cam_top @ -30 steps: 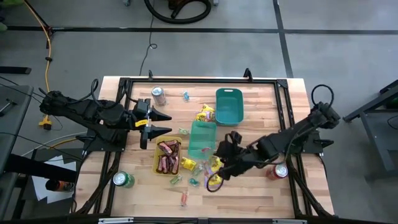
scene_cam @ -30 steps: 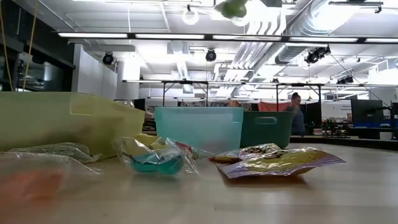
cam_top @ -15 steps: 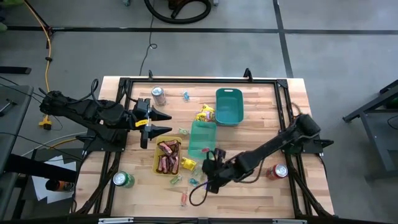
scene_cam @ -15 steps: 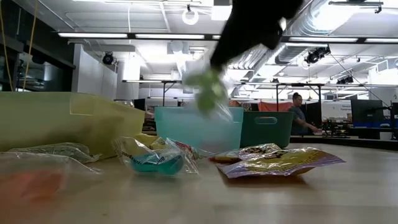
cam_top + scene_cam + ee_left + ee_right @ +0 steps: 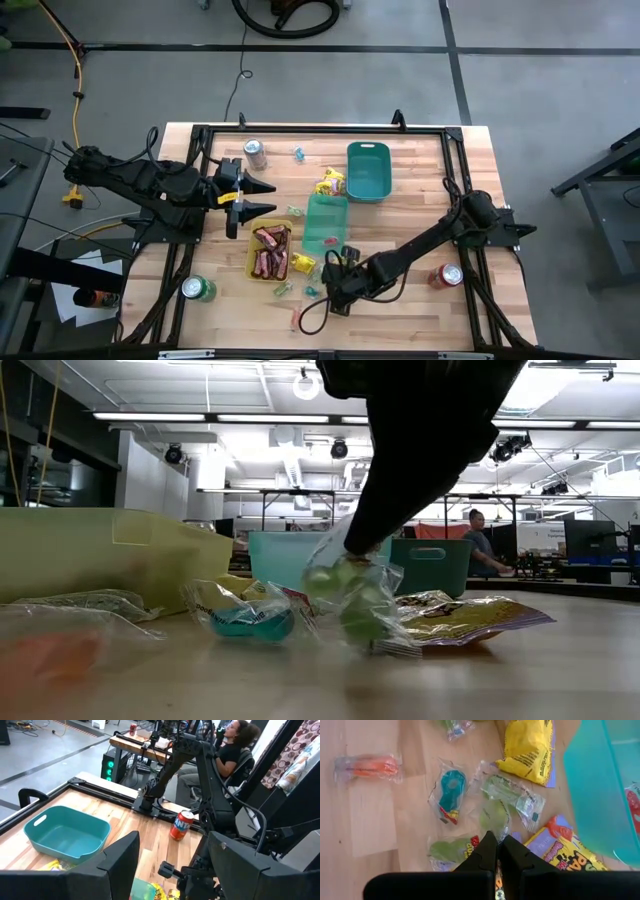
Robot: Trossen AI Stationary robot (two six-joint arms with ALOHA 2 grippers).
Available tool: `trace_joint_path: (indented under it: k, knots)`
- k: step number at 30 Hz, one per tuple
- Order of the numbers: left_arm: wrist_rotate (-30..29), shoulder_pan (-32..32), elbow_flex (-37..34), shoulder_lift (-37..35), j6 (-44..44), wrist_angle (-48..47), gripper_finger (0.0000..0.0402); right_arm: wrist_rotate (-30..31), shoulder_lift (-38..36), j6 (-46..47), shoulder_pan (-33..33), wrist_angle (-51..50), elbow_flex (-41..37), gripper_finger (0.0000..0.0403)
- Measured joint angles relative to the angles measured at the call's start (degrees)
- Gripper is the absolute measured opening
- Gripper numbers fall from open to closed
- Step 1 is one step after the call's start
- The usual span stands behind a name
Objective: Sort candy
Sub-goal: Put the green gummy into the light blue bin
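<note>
Candy lies scattered on the table's near middle: yellow packets (image 5: pixel 530 745), a blue piece (image 5: pixel 451 787), an orange-pink piece (image 5: pixel 367 766) and green pieces (image 5: pixel 449 851). Red-brown bars (image 5: pixel 270 252) lie in the yellow tray. My right gripper (image 5: pixel 335 292) is low over this scatter, shut on a green candy piece in a clear wrapper (image 5: pixel 350 595). My left gripper (image 5: pixel 262 197) waits open near the table's left side, beside the yellow tray, touching nothing. My right gripper pinches the green piece's clear wrapper by its end (image 5: pixel 494 827) between the two fingertips (image 5: pixel 489 842), coming from above and pointing down. The piece hangs below the fingers, just above the table by a yellow packet (image 5: pixel 470 620). Whether it touches the table I cannot tell.
A light teal tray (image 5: pixel 325 220) and a dark teal tray (image 5: pixel 368 170) stand in the table's middle, the yellow tray (image 5: pixel 252 262) to their left. Cans stand at the far left (image 5: pixel 255 152), near left (image 5: pixel 197 290) and near right (image 5: pixel 447 275). A person sits beyond the table (image 5: pixel 235 750).
My right gripper has come down from high above the table, carrying the green piece. It has also moved toward the table's left and near edge, over the scattered candy. The piece now hangs just above the table.
</note>
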Motion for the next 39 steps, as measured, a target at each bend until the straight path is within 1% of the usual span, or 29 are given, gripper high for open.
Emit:
trace_joint_path:
  k: [4,10,16,20,22,24,25,29,31,36,39]
  knots:
    - [0.0,0.0,0.0,0.0,0.0,-0.7,0.0225,-0.6,0.0,0.1,-0.5,0.5,0.0,0.0015]
    - [-0.1,0.0,0.0,0.0,0.0,-1.4,0.0225,-1.5,0.0,0.5,-1.3,0.5,0.0,0.0064]
    - [-0.1,0.0,0.0,0.0,0.0,-1.4,0.0225,-0.6,0.0,1.1,-2.2,2.7,0.0,0.0073]
    - [-0.1,0.0,0.0,0.0,0.0,-1.5,0.0225,-0.9,0.0,0.0,-2.7,6.2,0.0,0.007]
    - [-0.1,0.0,0.0,0.0,0.0,-1.5,0.0225,-0.9,-0.5,-0.1,-2.7,6.8,0.0,0.0054]
    - [-0.1,0.0,0.0,0.0,0.0,-1.5,0.0225,-0.4,-1.8,-0.5,-2.7,7.0,0.0,0.002]
    - [-0.1,0.0,0.0,0.0,0.0,-1.5,0.0225,-0.2,-2.7,-1.1,-2.8,6.9,0.0,0.0011]
    - [-0.1,0.0,0.0,0.0,0.0,-1.6,0.0225,0.6,-7.2,-2.6,-3.2,4.9,0.0,0.0005]
    - [-0.1,0.0,0.0,0.0,0.0,-1.8,0.0225,2.4,-10.5,-3.7,-3.6,1.9,0.0,0.0003]
    - [-0.1,0.0,0.0,0.0,0.0,-1.8,0.0225,12.8,-20.1,-3.9,-4.6,-10.8,0.0,0.0002]
    - [-0.2,0.0,0.0,0.0,0.0,-1.7,0.0225,15.9,-24.1,-3.3,-6.1,-17.0,-0.3,0.0001]
